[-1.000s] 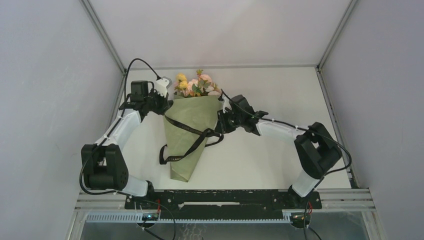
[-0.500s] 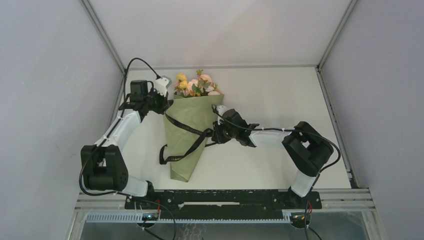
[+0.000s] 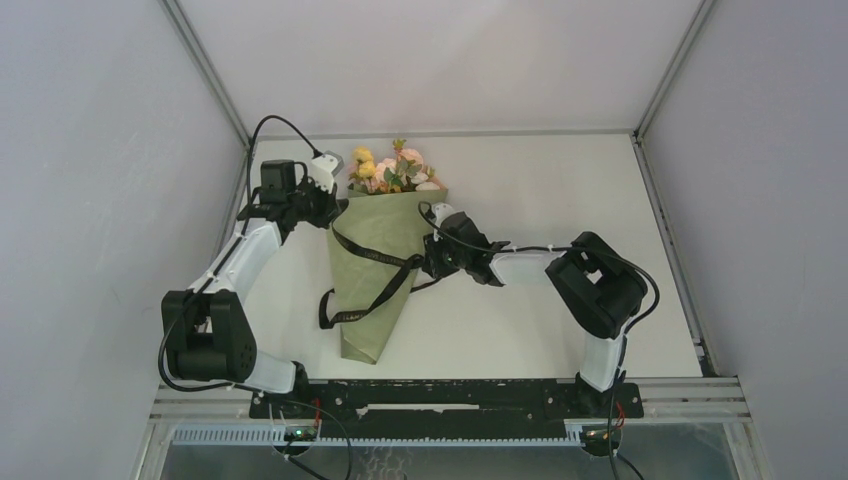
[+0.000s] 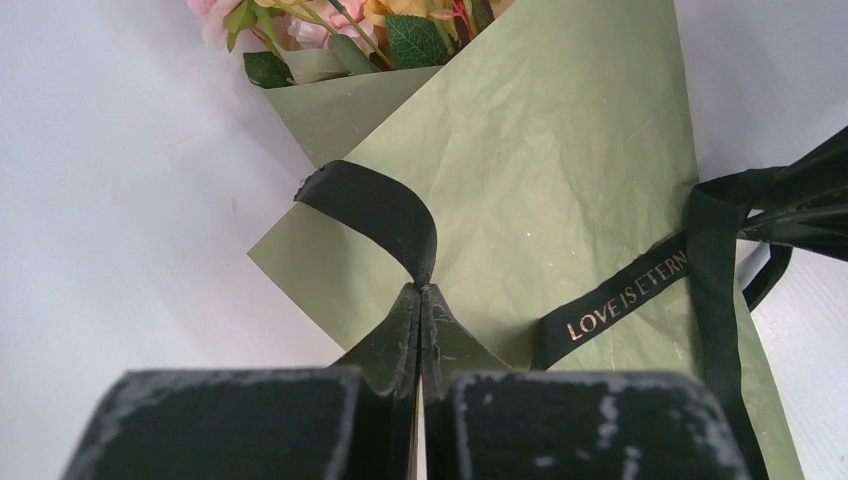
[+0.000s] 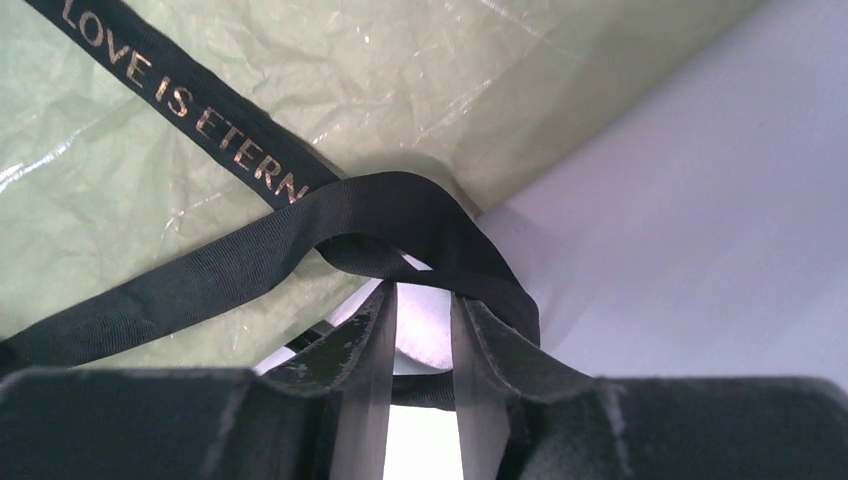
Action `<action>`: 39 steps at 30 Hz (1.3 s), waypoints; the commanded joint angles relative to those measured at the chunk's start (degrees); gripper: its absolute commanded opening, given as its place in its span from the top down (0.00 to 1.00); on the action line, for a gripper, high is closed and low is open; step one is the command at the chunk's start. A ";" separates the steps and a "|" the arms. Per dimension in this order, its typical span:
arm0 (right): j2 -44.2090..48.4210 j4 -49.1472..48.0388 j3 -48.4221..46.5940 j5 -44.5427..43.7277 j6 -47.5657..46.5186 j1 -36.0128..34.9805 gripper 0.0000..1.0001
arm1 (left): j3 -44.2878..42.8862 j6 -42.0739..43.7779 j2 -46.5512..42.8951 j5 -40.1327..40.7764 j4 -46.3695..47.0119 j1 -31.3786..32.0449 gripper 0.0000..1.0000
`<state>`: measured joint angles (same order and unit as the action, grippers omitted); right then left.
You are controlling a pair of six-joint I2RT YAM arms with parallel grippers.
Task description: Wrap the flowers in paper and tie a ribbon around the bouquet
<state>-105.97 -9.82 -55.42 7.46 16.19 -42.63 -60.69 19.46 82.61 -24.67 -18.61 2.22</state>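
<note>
Olive-green paper-cone bouquet [image 3: 385,255] flat on white counter [image 3: 560,190], narrow black fabric ribbon [image 4: 380,205] crossed over it.
Left pincer [image 4: 422,292] clamped on ribbon end; right pincer [image 5: 425,292] jaws apart, ribbon loop draped across its tips.

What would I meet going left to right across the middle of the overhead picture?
Left arm → left hand → bouquet → right hand → right arm.
</note>
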 commanded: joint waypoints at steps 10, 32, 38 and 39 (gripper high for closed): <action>-4.00 -0.96 -6.45 -1.74 -3.15 1.40 0.61 | 0.04 -0.37 -0.64 -2.24 0.74 -0.11 1.00; -7.84 -2.56 -10.76 -6.65 -2.35 1.48 0.79 | -0.31 -0.41 0.36 -4.25 -0.40 -0.04 1.00; -6.26 -0.46 -10.81 -7.05 -2.53 1.13 1.00 | -0.53 -0.30 0.28 -4.57 -0.64 -0.04 1.00; -5.79 0.15 -10.79 -6.92 -2.74 0.98 1.00 | -0.57 -0.30 0.32 -4.53 -0.70 -0.02 1.00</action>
<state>-113.71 -9.56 -64.25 1.37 14.17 -41.32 -60.69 19.46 83.15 -27.44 -19.90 2.24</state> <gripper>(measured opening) 0.007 0.003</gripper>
